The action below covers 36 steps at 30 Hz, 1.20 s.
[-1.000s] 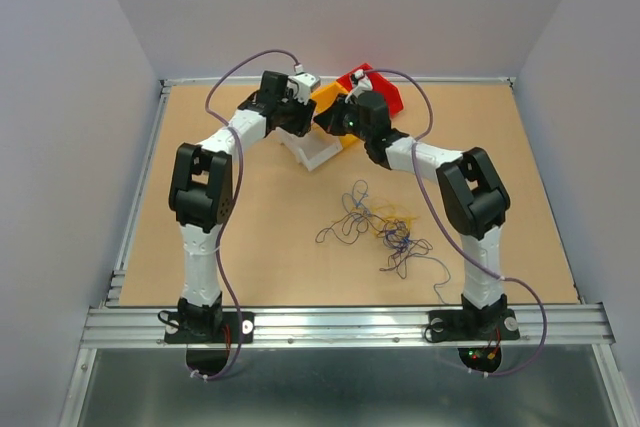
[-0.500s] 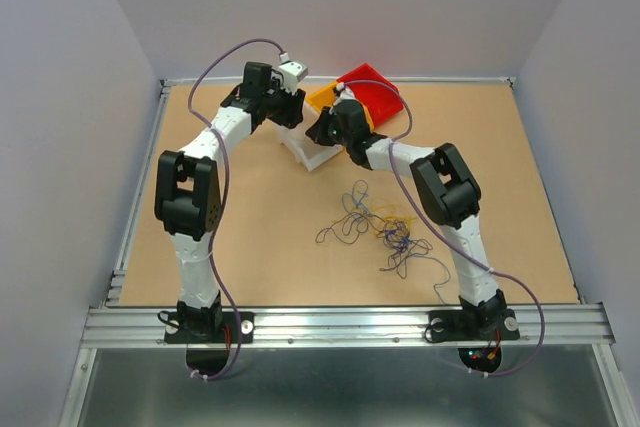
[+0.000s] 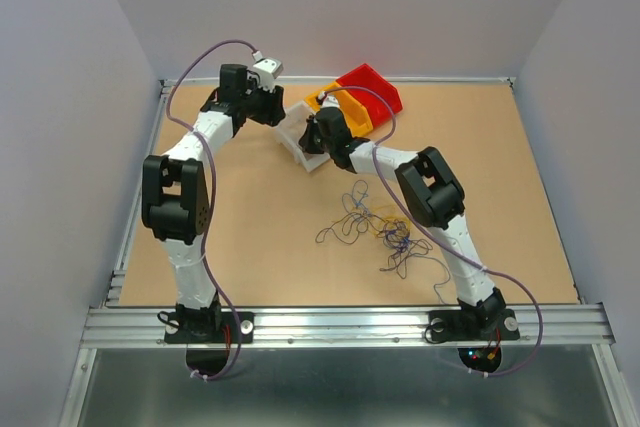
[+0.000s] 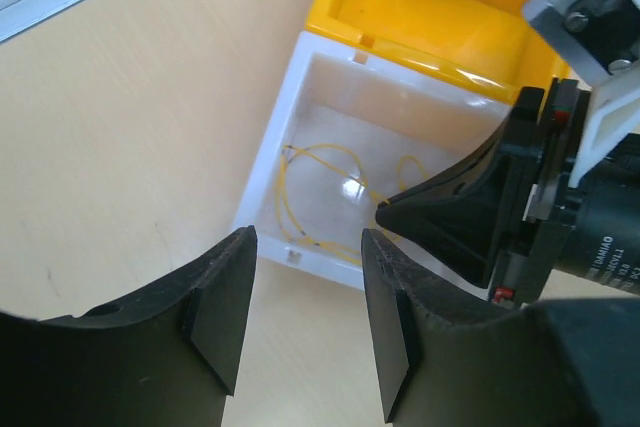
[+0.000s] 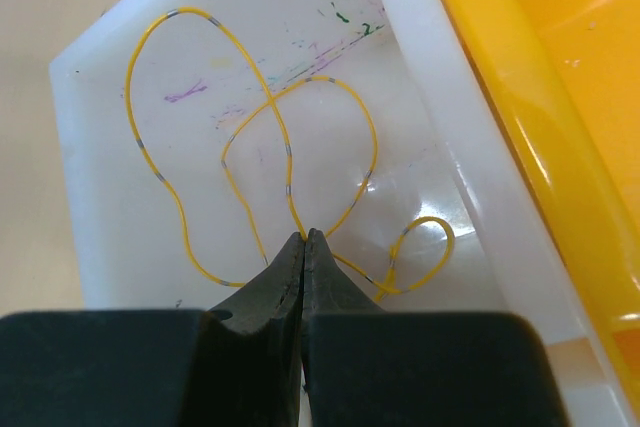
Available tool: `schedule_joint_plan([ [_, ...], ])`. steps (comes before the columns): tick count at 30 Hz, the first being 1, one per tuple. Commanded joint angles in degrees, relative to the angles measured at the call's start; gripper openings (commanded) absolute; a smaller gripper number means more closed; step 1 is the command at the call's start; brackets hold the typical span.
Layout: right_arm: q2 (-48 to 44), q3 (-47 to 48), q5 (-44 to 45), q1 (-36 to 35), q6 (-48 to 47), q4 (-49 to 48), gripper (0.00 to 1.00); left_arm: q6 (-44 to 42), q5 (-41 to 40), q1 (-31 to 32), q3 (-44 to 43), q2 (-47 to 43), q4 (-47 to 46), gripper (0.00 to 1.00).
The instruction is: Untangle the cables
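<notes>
In the bin point(image 5: 300, 37), one yellow cable point(image 5: 273, 100) was pinched by the right hand point(image 5: 303, 239); the left hand point(image 4: 308, 247) was held open. The tangle point(image 3: 385, 227) on the desk point(image 3: 250, 237) was not yet undone.

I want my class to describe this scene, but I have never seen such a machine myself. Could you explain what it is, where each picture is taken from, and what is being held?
These are two robot arms bolted at the near edge of a table, each ending in a two-finger gripper. One picture looks down from above and behind the arms. The other two come from cameras on the wrists. On the table lies a tangle of thin cables. At the far side stand a white bin, a yellow bin and a red bin. The right gripper is shut, pinching a yellow cable that lies looped in the white bin. The left gripper hovers open near that bin, holding nothing.
</notes>
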State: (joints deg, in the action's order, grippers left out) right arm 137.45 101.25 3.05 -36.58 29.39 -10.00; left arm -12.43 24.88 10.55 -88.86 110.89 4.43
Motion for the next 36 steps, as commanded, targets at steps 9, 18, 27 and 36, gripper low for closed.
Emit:
schedule_joint_plan([
  [9,-7.01,-0.71,2.84,-0.69,-6.53,5.69,0.02,3.9,0.43,-3.42,4.39,-5.24,-11.53,0.56],
  [18,-11.32,-0.18,2.31,-1.48,-10.75,6.48,0.31,4.78,-0.36,-5.54,16.15,-15.25,-24.7,0.7],
  [27,-16.15,-5.18,3.1,-1.66,-11.54,6.4,0.54,6.62,1.04,-5.1,18.55,-17.64,-27.01,0.81],
  [36,-25.11,-17.29,5.48,-1.66,-11.72,5.0,0.66,10.48,-2.44,-4.31,19.16,-18.08,-28.33,0.99],
])
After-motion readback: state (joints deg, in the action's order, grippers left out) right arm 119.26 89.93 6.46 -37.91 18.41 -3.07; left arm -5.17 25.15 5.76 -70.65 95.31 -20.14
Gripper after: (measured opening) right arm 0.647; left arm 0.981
